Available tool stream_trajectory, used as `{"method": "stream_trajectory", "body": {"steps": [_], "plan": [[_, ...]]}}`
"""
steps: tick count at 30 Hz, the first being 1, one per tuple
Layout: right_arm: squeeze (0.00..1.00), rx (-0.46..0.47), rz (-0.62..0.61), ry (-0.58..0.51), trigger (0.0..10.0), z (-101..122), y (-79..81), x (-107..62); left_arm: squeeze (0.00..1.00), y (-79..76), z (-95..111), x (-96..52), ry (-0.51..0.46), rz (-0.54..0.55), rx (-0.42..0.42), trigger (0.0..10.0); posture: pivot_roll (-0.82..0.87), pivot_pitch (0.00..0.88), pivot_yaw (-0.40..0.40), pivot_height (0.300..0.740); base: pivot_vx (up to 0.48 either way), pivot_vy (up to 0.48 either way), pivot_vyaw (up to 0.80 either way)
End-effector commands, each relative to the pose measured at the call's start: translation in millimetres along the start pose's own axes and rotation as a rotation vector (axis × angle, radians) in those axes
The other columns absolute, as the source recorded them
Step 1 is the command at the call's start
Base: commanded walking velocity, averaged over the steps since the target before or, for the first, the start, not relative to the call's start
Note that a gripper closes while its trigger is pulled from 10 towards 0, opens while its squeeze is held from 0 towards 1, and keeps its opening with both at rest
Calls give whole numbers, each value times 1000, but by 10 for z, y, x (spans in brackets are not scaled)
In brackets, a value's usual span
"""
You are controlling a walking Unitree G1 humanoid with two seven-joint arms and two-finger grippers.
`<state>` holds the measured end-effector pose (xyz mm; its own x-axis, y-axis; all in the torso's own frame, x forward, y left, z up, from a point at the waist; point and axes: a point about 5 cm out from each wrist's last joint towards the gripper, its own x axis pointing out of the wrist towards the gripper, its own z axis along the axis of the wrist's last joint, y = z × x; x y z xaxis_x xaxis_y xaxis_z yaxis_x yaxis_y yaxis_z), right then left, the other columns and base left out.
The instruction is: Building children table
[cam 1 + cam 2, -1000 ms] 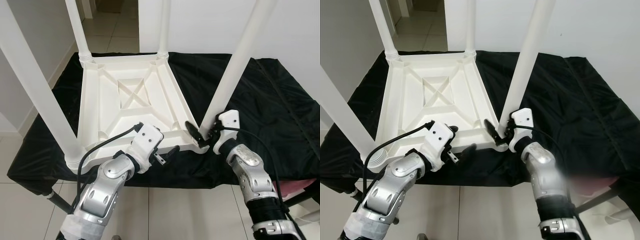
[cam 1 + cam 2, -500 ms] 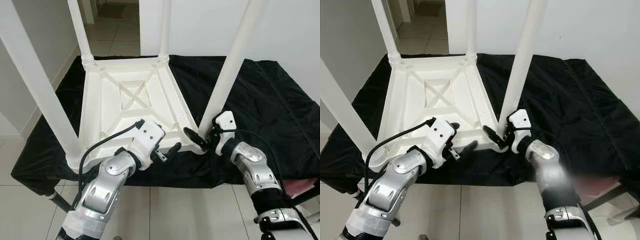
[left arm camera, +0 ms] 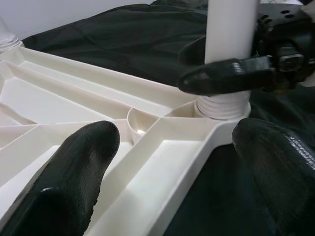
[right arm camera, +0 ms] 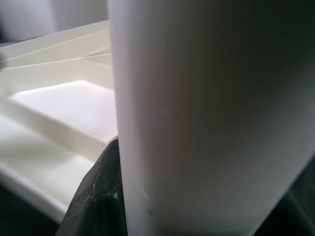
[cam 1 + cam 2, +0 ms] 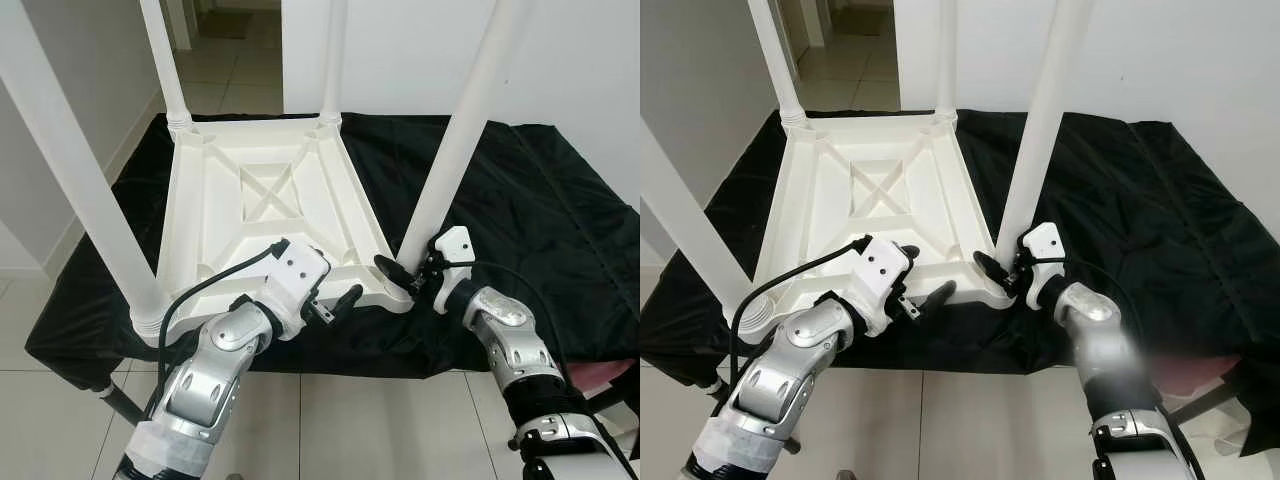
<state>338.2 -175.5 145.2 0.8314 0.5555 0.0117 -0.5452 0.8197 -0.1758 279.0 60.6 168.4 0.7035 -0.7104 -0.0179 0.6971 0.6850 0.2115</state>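
Observation:
A white children's table [image 5: 265,200] lies upside down on a black-covered table, its legs pointing up. My right gripper [image 5: 408,276] is at the foot of the near right leg [image 5: 455,150], where the leg enters the corner socket. Its fingers sit on either side of the leg, one finger [image 4: 101,196] pressed against the leg [image 4: 206,113]. My left gripper [image 3: 172,172] is open at the front rim of the tabletop, a little left of that corner, with the rim running between its fingers [image 3: 74,182]. The same left gripper [image 5: 925,275] rests low over the front edge.
Three more white legs stand up: near left [image 5: 80,170], far left [image 5: 165,60], far right [image 5: 333,55]. The black cloth [image 5: 540,200] has bare room on the right. Tiled floor lies below the front edge, a white wall behind, and something pink [image 5: 600,375] at the lower right.
The camera has shifted a little. My right gripper has settled closer against the foot of the near right leg. The left gripper stays open at the front rim.

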Motion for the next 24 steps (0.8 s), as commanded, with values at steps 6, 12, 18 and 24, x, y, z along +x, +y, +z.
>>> {"method": "stream_trajectory", "body": {"steps": [6,12,18,24], "plan": [[0,55,-205,20,10000,-27,-9,-5,0,7,-28,-2,7,46,-4,10000,-7,38,-23,740,0,0,0],[0,141,-447,24,10000,-8,110,13,0,6,-34,1,6,42,-6,10000,-13,39,-24,740,0,0,0],[0,220,-641,48,10000,-36,354,28,0,2,-43,1,8,42,-8,10000,-7,37,-31,740,0,0,0],[0,245,-712,50,10000,-2,460,82,0,-21,-46,1,7,44,-13,10000,-3,30,-35,740,0,0,0]]}}
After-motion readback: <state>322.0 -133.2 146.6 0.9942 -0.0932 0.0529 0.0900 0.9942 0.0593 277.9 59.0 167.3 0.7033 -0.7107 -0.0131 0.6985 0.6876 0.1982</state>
